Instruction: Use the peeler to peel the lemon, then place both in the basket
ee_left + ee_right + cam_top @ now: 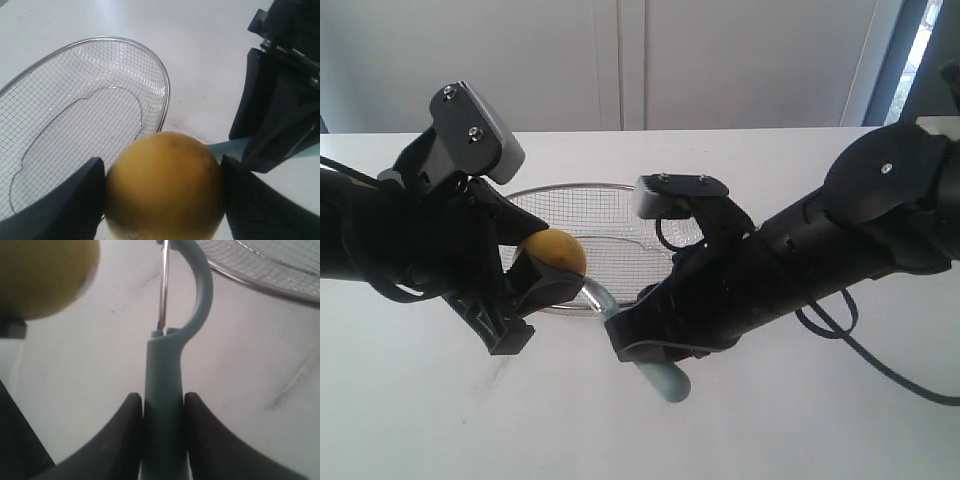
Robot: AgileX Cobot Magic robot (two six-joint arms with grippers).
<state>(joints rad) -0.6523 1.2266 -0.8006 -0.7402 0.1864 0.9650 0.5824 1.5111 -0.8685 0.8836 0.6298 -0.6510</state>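
Left tool (542, 272) is clamped on the round yellow lemon (162, 185), right tool (162, 435) grips the teal-handled, silver-bladed peeler (670, 383), blade just beside the fruit. Skin looks peeled only in a small patch and the silver wire-mesh basket (167, 95) holds nothing, so most of the job's left

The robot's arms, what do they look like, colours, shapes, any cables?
The left arm and right arm are bulky, matte black, with rounded joints. A grey screwed box tops each wrist. Black cables loop beneath the right arm. The left hand and right hand have broad, curved black fingers.
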